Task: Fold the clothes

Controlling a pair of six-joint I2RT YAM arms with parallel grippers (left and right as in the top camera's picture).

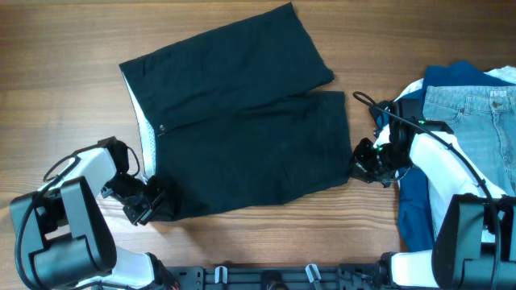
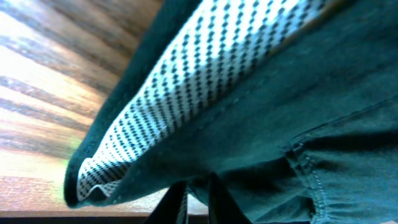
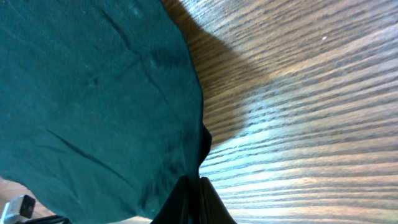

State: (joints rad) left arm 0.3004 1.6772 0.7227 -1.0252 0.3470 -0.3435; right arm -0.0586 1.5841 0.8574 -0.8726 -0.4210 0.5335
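Shorts [image 1: 242,137], black and roomy, lie spread flat across the middle of the wooden table [image 1: 64,48]. The waist is to the left and both legs run off to the right, the far leg angled away from the near one. At the waist the pale dotted lining [image 1: 145,133] shows along the edge, with a small button [image 1: 162,127] beside it.

The left gripper [image 1: 153,203] sits at the near waist corner. Its wrist view shows the fingers drawn together with the dark cloth running in between them, so it looks pinched on that corner. The right gripper [image 1: 360,161] is at the near leg's hem, its fingers likewise closed on the cloth edge where it meets the bare wood.

From where things lie, I'd say no fold has been made: the shorts are only one layer deep and fully open. Both near corners look held ready, so the first fold looks about to start and all the folding remains. Jeans [image 1: 476,113] and a blue garment [image 1: 415,205] wait in a heap on the right.
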